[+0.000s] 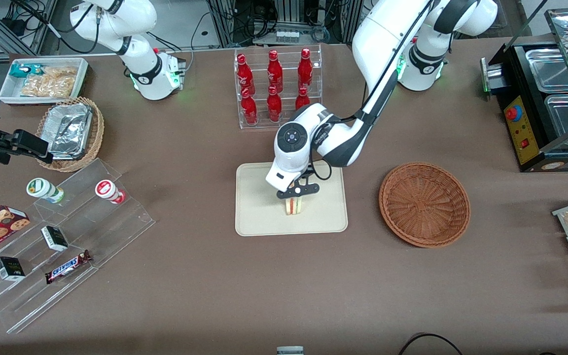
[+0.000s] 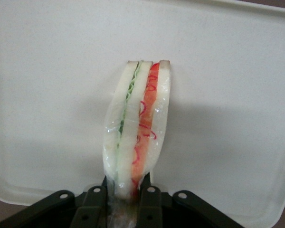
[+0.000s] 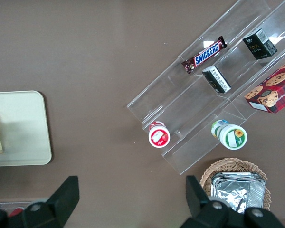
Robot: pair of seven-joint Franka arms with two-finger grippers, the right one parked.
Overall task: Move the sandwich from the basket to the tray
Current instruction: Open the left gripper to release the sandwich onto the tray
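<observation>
Placement step: my claw (image 1: 298, 193) is clamped on the pale triangular sandwich (image 2: 137, 128), over the flat cream-beige tray (image 1: 254, 217); the reddish-brown wicker basket (image 1: 424, 204) is vacated; next, I judge: lower, release.

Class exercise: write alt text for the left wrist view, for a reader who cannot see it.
The gripper is shut on a wrapped sandwich, held over the cream tray with its red and green filling layers facing the camera. The tray fills nearly the whole view.
</observation>
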